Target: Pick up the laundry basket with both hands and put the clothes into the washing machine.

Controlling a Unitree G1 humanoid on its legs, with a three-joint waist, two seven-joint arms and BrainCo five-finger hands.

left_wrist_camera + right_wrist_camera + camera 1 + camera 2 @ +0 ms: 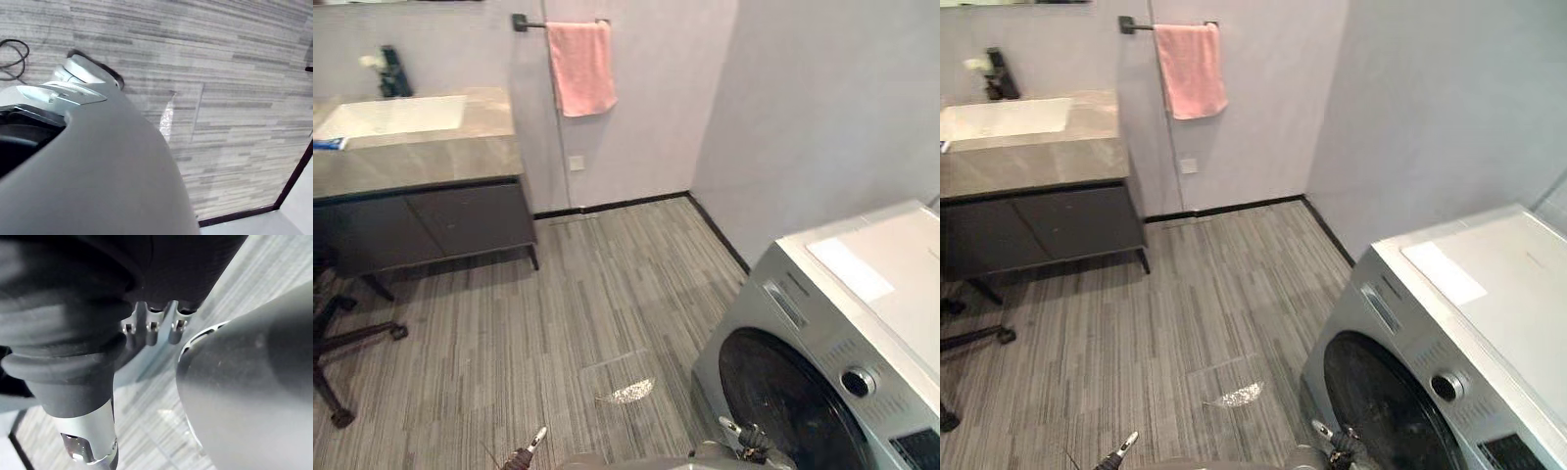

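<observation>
My own grey body shows as a strip at the bottom edge of the left eye view. In the left wrist view its smooth grey surface (122, 171) is close up. My left hand (80, 85) has its fingers spread open on the left side (530, 448). My right hand (151, 330) is open and empty on the right side (749, 438). The washing machine (862, 323) stands at the right, its round dark door (783, 401) shut. The laundry basket is not in view.
A dark vanity (431, 220) with a white sink (391, 116) stands at the far left. A pink towel (580, 67) hangs on a wall rail. An office chair base (342, 343) sits at the left edge. A clear plastic sheet with a shiny patch lies ahead on the striped floor.
</observation>
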